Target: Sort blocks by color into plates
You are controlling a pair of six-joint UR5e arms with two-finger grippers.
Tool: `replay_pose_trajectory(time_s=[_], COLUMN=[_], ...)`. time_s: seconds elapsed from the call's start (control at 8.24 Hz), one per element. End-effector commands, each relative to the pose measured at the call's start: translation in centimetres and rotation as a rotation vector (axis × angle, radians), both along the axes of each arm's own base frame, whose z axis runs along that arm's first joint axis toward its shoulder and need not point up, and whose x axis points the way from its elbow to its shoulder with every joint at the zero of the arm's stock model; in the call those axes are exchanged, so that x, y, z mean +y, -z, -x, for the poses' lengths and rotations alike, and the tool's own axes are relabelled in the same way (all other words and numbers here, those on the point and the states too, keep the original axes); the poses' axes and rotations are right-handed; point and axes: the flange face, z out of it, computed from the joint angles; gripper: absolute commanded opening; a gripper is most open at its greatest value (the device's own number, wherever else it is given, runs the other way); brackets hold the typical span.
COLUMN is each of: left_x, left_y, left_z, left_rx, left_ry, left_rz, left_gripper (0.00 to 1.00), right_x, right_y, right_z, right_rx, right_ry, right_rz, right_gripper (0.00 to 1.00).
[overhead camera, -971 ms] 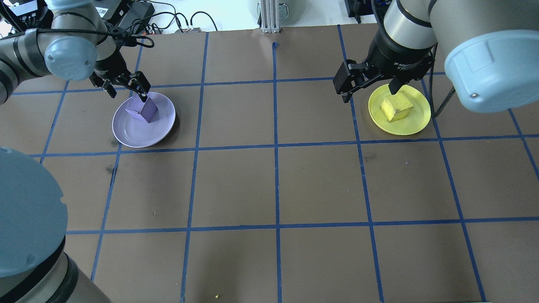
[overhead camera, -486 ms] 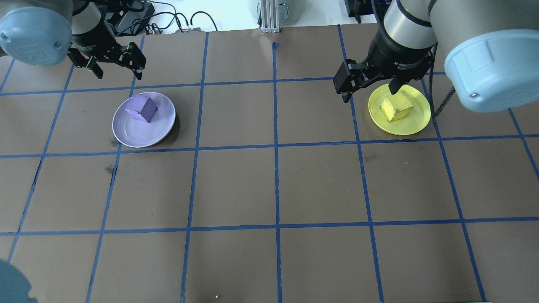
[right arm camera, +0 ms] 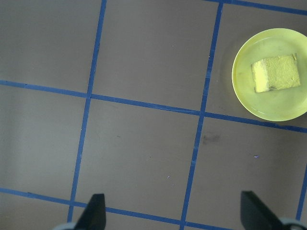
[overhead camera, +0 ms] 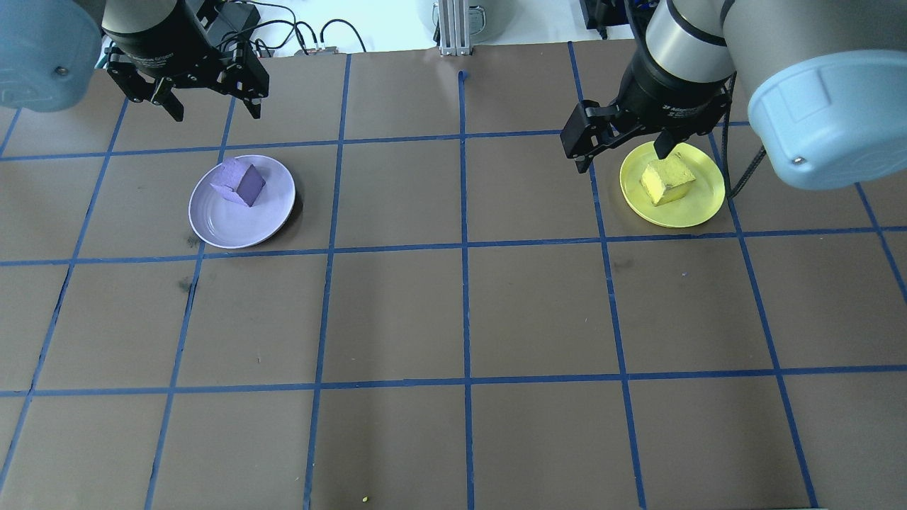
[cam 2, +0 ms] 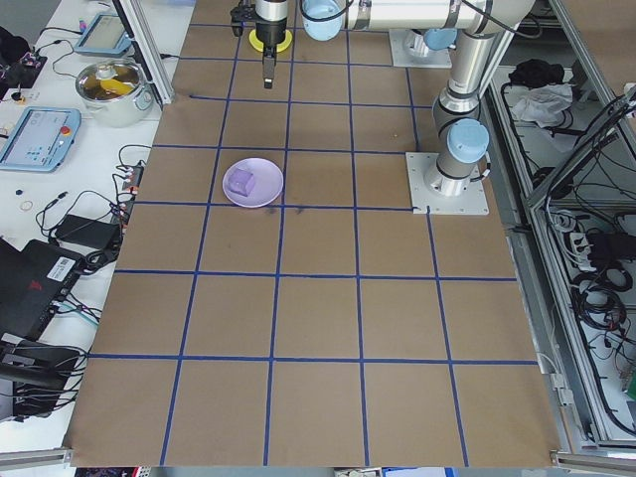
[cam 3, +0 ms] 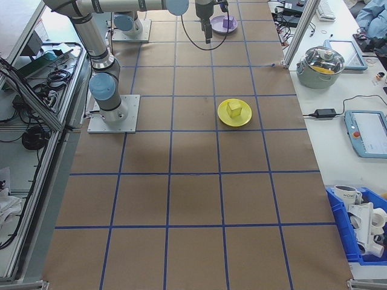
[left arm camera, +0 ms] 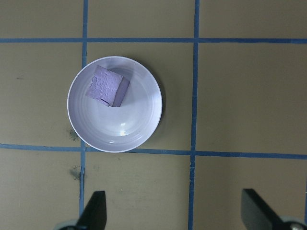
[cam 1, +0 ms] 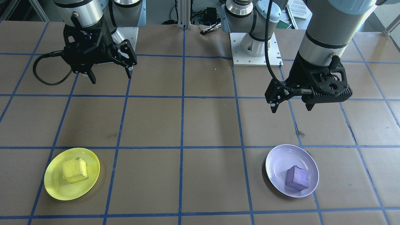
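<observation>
Bench (overhead camera: pixel 460 312) covered in brown paper, ruled into squares by blue tape lines (overhead camera: pixel 465 248). Side table (cam 3: pixel 357 121) along the operators' edge: lidded steel pot (cam 3: pixel 324 65), tablet (cam 3: pixel 366 133), blue bin of white parts (cam 3: pixel 363 232). Aluminium frame post (cam 3: pixel 300 30) upright at bench edge. Cable bundles (cam 2: pixel 596 288) hang on the opposite side. Even, bright lighting; soft shadows.
</observation>
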Motion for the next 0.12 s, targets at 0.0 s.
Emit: replay_pose_trajectory(time_s=[0.0], left_x=[0.41], left_y=[-0.37], left_z=[0.13], left_rx=[-0.004], left_ry=[0.004], left_rz=[0.005], left_gripper=[1.0], right_x=[0.0], right_y=[0.0], right_z=[0.0], right_rx=[0.0], right_ry=[0.0], right_rz=[0.0], right_gripper=[1.0])
